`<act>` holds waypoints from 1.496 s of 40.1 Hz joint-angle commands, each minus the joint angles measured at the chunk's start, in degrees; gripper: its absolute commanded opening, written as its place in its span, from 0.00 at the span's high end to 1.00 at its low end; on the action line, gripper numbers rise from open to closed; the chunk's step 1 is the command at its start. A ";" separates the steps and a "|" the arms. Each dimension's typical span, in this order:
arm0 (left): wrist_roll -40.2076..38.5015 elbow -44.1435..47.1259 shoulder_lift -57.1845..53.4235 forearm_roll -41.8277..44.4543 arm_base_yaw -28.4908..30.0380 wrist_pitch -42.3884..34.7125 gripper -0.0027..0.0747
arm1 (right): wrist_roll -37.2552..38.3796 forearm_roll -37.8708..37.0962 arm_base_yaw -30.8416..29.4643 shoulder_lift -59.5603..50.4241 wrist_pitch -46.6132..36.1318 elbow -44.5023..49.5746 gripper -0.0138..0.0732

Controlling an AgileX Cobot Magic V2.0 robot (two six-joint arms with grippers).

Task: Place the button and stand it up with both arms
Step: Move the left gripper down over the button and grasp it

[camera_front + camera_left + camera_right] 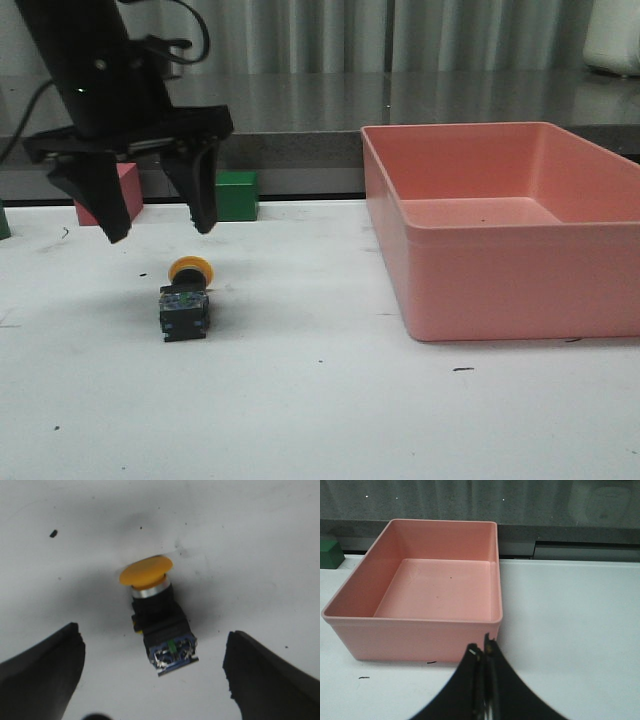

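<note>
Button (185, 300): lies on its side on the white table (320, 420), left of the pink bin (500, 280); long axis runs away from the robot, yellow cap farthest. Left gripper (160, 225): directly above, jaws wide, straddling that axis. Right gripper (484, 652): by the bin, fingers pressed together, empty.

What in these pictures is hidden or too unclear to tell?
- Right arm: absent from the front view; the right wrist view shows only the shut right gripper, cut off by the frame edge.
- Pink cube: front view, mostly behind the open left gripper.
- Button: front view, the cap's top faces away; markings on the contacts are too small in the left wrist view.
- Dark green object: front view, cut off by the left edge.
</note>
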 commanded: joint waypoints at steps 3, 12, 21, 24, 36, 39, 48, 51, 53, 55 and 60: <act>-2.76 -9.54 5.11 -1.18 -0.30 6.67 0.26 | -0.50 -0.88 -0.37 0.75 -4.62 -1.36 0.92; -3.95 -14.86 11.05 -1.18 -0.30 10.71 0.26 | -0.50 -0.88 -0.37 0.75 -4.62 -1.36 0.92; -4.05 -15.11 11.71 -1.18 -0.30 10.57 0.33 | -0.50 -0.88 -0.37 0.75 -4.62 -1.36 0.92; -4.05 -15.11 11.71 -1.18 -0.30 10.22 0.43 | -0.50 -0.88 -0.37 0.75 -4.62 -1.36 0.92; -4.05 -15.19 11.71 -0.39 -0.30 10.24 0.72 | -0.50 -0.88 -0.37 0.75 -4.62 -1.36 0.92; -3.95 -15.48 11.71 0.41 -0.30 10.23 0.72 | -0.50 -0.88 -0.37 0.75 -4.62 -1.36 0.92; -1.50 -14.44 6.64 1.01 -0.30 4.85 0.72 | -0.50 -0.88 -0.37 0.75 -4.62 -1.36 0.92; -1.48 -11.11 2.49 2.00 -0.30 -1.34 0.72 | -0.50 -0.88 -0.37 0.75 -4.62 -1.36 0.92; -1.48 -7.67 -0.96 3.42 -0.30 -6.62 0.72 | -0.50 -0.88 -0.37 0.75 -4.62 -1.36 0.92; -1.48 -3.44 -5.14 5.03 -0.30 -12.38 0.72 | -0.50 -0.88 -0.37 0.75 -4.62 -1.36 0.92; -1.48 8.66 -13.59 9.31 -0.07 -26.53 0.72 | -0.50 -0.88 -0.37 0.75 -4.62 -1.36 0.92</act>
